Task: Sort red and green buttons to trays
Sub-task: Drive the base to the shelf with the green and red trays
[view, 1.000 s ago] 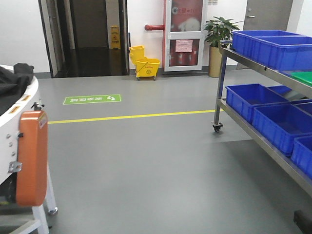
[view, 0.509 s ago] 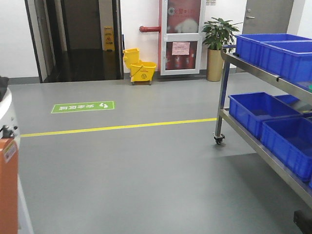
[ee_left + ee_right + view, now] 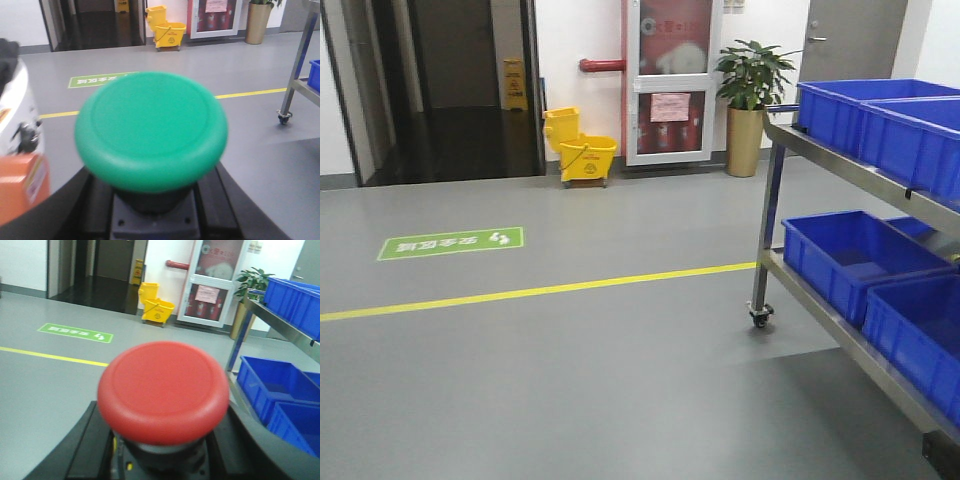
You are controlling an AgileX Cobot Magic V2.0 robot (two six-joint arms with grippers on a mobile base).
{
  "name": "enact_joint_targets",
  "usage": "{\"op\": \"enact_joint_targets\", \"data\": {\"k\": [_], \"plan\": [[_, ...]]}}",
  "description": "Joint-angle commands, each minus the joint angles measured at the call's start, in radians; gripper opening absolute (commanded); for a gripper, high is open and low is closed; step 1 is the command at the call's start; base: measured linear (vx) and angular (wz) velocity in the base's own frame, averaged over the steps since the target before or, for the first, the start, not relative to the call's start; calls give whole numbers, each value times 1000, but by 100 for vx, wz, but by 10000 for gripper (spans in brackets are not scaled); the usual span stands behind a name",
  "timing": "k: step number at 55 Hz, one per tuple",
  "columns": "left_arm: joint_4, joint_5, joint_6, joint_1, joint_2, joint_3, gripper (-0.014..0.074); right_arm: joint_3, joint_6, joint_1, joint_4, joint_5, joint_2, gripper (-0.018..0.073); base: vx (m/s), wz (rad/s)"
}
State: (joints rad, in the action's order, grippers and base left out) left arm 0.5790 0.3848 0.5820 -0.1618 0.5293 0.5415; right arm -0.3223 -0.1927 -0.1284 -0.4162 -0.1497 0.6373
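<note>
In the left wrist view the green button (image 3: 151, 129) fills the middle, its round mushroom cap facing the camera. My left gripper (image 3: 152, 212) is shut on its dark body, one black finger (image 3: 215, 200) on each side. In the right wrist view the red button (image 3: 163, 390) fills the middle in the same way. My right gripper (image 3: 160, 460) is shut on its body. Neither gripper nor button shows in the front view. The red and green trays are out of view.
A wheeled steel shelf cart (image 3: 772, 200) stands at the right, carrying deep blue crates (image 3: 855, 255) on both levels. A yellow line (image 3: 540, 291) crosses the grey floor. A yellow mop bucket (image 3: 580, 150), a potted plant (image 3: 750, 80) and a dark doorway stand at the far wall. An orange-and-white machine (image 3: 20, 170) stands left.
The front view has swung to the right: the orange-and-white machine at the left has left the frame, and the cart and far wall have shifted left.
</note>
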Motion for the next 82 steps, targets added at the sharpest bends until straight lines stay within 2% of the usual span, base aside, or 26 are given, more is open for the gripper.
{"op": "enact_joint_targets", "data": {"k": [1, 58, 82], "plan": [[12, -76, 1, -5, 5, 34, 5, -32, 5, 0, -3, -86, -3, -9, 58, -22], [12, -76, 1, -5, 4, 34, 5, -32, 5, 0, -3, -87, -1, -9, 54, -25], [12, -76, 1, -5, 4, 34, 5, -32, 5, 0, -3, -87, -1, -9, 41, -63]]}}
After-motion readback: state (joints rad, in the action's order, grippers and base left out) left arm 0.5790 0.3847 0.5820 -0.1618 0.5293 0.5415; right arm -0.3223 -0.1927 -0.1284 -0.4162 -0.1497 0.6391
